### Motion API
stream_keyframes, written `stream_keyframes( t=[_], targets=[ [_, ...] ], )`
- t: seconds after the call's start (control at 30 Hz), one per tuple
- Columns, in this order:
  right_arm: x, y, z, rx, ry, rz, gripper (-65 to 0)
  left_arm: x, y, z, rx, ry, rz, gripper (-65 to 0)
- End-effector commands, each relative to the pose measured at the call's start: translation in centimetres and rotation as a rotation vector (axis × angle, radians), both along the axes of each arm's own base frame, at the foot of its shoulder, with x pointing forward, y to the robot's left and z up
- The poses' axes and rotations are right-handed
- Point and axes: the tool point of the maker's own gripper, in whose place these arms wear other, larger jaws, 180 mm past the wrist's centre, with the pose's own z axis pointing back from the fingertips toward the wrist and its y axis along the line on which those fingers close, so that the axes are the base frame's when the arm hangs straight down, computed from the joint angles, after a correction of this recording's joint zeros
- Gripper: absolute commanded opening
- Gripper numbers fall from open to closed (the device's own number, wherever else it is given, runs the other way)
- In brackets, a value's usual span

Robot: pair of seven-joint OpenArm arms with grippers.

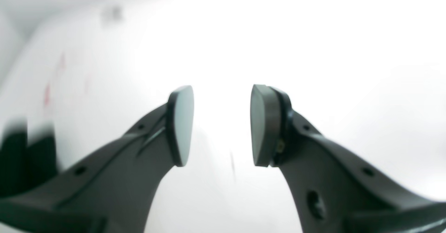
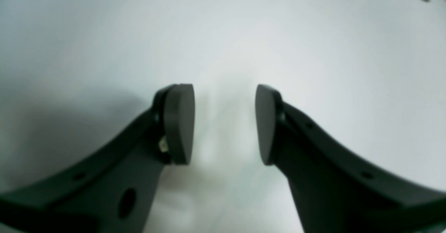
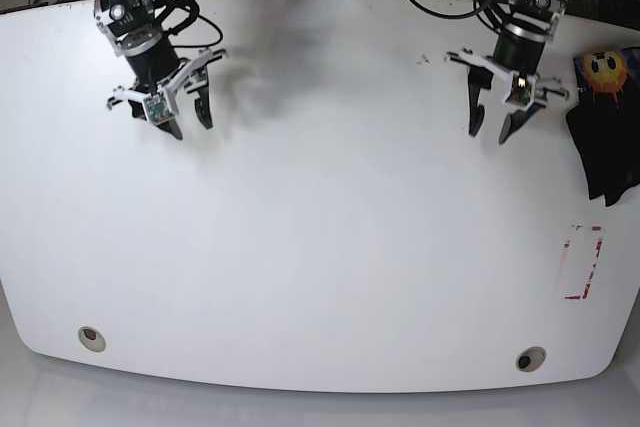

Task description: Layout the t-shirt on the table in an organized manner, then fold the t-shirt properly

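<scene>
Tools both released, empty: left tool (image 3: 490, 128) and right tool (image 3: 190, 120) above bare surface (image 3: 330, 227); t-shirt (image 3: 605, 137) bunched at the edge.

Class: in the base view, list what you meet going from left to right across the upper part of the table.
Right claw → left claw → t-shirt, bunched at the table's right edge.
</scene>
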Motion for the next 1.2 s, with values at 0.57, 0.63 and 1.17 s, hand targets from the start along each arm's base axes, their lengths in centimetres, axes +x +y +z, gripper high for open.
stream_keyframes(
  t=[0.57,0.63,1.17],
  targets=[
    [-12.1,-0.4,-2.6,0.14,0.232,-0.058,-38.0,-17.8,-4.5,-4.6,-0.108,0.43,-0.045,-40.0],
    [-13.4,-0.3,-2.5,0.166,0.242,-0.068,-38.0,-18.8,-4.3,-4.7,-0.105,0.456,-0.041,-40.0],
    [-23.5,0.5,-3.3,0.212,0.456,-0.133,-38.0,-27.3,-3.3,-7.8,-0.104,0.708,-0.031,-40.0]
  ],
)
